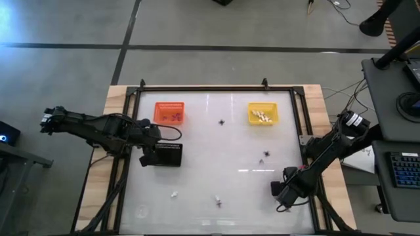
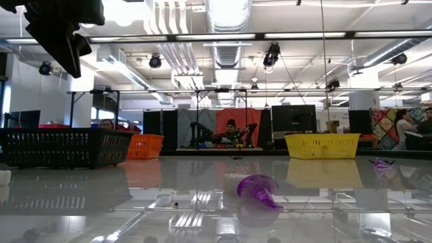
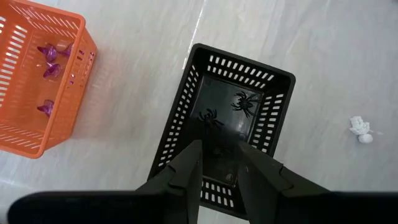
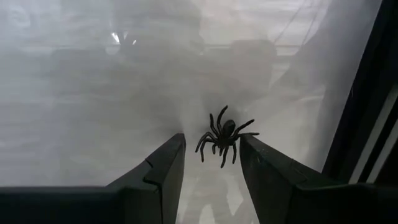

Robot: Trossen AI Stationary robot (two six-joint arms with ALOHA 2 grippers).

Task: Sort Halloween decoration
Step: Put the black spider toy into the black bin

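A black spider trinket (image 4: 225, 134) lies on the glossy white table near its right edge. My right gripper (image 4: 211, 138) (image 1: 283, 192) points down over it, open, one fingertip on either side of the spider; whether one touches a leg I cannot tell. My left gripper (image 3: 221, 146) (image 1: 149, 157) hangs open and holding nothing above the black basket (image 3: 249, 78) (image 1: 169, 156), which stands on the table and has two black spiders (image 3: 245, 102) on its floor.
An orange basket (image 1: 168, 113) holding purple trinkets and a yellow basket (image 1: 262, 113) holding whitish ones stand at the far side. Loose trinkets lie at mid-table (image 1: 222, 122) (image 1: 266, 156) and near the front (image 1: 218, 202) (image 1: 174, 194). The black frame rail (image 4: 367, 124) runs beside my right gripper.
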